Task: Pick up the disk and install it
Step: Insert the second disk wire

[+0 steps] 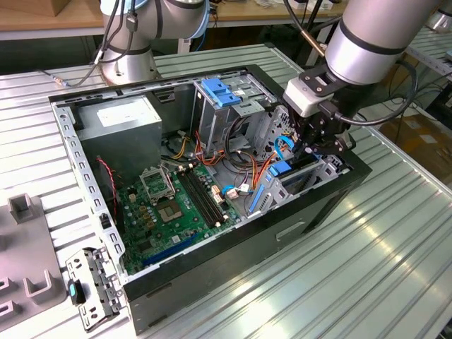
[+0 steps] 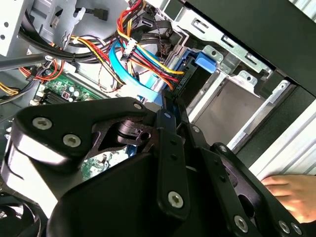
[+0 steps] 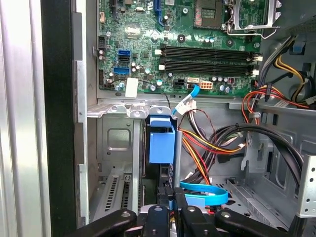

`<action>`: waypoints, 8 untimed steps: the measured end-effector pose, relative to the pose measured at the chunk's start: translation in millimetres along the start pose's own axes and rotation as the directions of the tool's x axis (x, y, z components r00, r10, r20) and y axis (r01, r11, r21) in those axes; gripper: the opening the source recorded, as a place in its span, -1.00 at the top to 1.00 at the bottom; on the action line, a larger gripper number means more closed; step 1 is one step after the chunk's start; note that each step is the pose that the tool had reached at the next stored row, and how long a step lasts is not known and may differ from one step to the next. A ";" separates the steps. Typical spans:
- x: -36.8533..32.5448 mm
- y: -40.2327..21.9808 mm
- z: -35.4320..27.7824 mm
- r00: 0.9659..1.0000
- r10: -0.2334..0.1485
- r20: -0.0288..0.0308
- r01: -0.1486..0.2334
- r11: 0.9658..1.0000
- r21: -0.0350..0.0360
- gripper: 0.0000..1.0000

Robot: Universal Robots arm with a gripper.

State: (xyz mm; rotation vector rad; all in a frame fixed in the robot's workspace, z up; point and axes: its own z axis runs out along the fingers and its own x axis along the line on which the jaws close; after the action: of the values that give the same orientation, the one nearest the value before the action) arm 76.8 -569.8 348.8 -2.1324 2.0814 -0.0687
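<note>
The disk [image 1: 281, 168] stands on edge in the grey metal bay [image 1: 321, 169] at the front corner of the open computer case, on the exterior view's right. Its blue carrier tab [image 3: 161, 143] points toward the motherboard. My gripper [image 1: 311, 147] hangs right over it, and its black fingers [image 3: 180, 213] are closed narrowly on the disk's thin edge. In the second wrist view the fingers [image 2: 170, 123] meet at the blue carrier frame [image 2: 204, 60] beside the bay's bare metal floor [image 2: 232, 106].
Bundled power and blue data cables [image 3: 212, 143] lie close beside the bay. The motherboard [image 1: 176, 201], the power supply [image 1: 116, 116] and a drive cage with a blue bracket [image 1: 222, 92] sit inside the case. A person's hand [image 2: 291, 190] rests outside the case. A loose bracket [image 1: 88, 286] lies on the table.
</note>
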 end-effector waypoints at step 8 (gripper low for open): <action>4.2 0.3 1.0 1.000 0.002 0.015 -0.002 1.000 0.000 0.68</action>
State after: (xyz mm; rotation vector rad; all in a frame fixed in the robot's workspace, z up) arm 76.8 -573.9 347.4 -2.1239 2.0754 -0.0532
